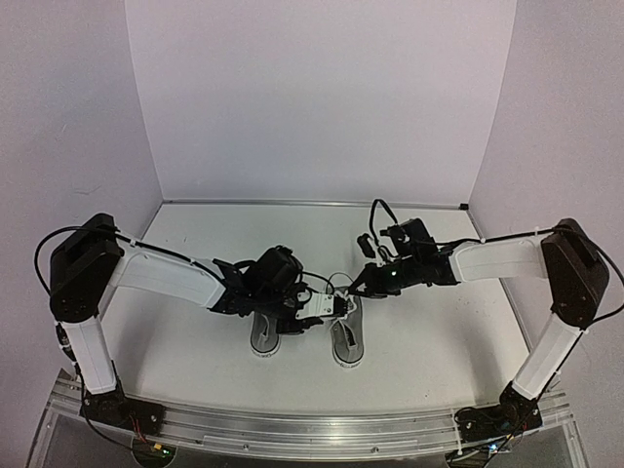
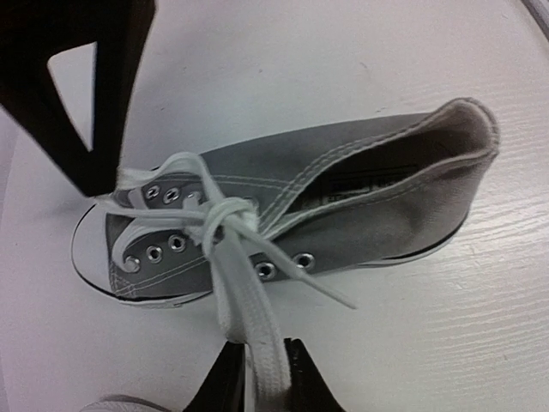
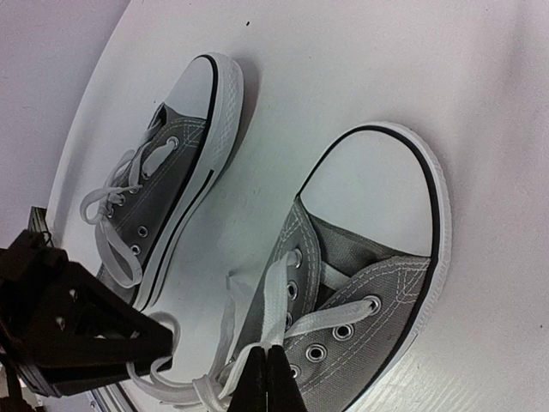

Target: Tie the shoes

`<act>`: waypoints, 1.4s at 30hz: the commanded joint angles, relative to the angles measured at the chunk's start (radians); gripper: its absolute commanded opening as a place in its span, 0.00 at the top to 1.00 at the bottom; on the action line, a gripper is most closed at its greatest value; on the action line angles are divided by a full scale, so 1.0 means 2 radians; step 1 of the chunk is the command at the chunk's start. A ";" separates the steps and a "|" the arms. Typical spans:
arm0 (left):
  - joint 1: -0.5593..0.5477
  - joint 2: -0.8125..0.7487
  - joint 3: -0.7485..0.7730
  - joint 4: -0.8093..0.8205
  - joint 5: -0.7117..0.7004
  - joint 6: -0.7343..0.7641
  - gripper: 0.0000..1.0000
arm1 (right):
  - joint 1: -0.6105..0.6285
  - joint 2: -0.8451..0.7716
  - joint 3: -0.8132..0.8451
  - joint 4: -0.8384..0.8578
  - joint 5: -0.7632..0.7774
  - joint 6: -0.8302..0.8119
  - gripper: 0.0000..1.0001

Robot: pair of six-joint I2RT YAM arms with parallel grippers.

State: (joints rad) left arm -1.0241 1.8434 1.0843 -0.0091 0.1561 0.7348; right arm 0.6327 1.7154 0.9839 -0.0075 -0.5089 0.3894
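Note:
Two grey sneakers with white toe caps lie side by side, the left shoe [image 1: 265,336] and the right shoe [image 1: 347,341]. Both grippers are at the right shoe [image 3: 377,283], whose white laces cross in a knot [image 2: 227,215] over the tongue. A flat lace end [image 2: 257,326] runs from the knot down between the fingers of my left gripper [image 2: 266,378], which stand just about the lace's width apart. My right gripper [image 3: 266,373] is shut on a lace [image 3: 281,300] coming from an upper eyelet. The left shoe [image 3: 184,163] has loose laces.
The shoes sit on a white table [image 1: 439,331] with white walls behind and at both sides. The metal rail [image 1: 292,424] with the arm bases runs along the near edge. A cable [image 1: 382,216] loops above the right wrist.

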 commanded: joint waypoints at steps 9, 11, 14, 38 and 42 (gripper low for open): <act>0.013 -0.089 -0.103 0.097 -0.030 -0.092 0.56 | -0.002 -0.073 -0.061 -0.027 -0.003 -0.003 0.93; 0.008 -0.097 -0.113 0.104 -0.021 -0.097 0.56 | -0.002 -0.081 -0.069 -0.032 -0.004 -0.004 0.91; -0.010 -0.093 -0.106 0.089 -0.024 -0.088 0.58 | -0.003 -0.089 -0.081 -0.044 -0.005 -0.010 0.89; -0.035 -0.003 -0.013 0.075 -0.025 -0.089 0.76 | -0.003 -0.043 -0.009 -0.078 0.044 -0.047 0.62; -0.035 -0.003 -0.013 0.079 -0.036 -0.092 0.80 | -0.002 -0.020 0.004 -0.078 0.033 -0.060 0.62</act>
State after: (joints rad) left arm -1.0958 1.8342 1.0142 0.1234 0.1057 0.5659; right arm 0.6327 1.6312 0.9434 -0.1587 -0.4418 0.3121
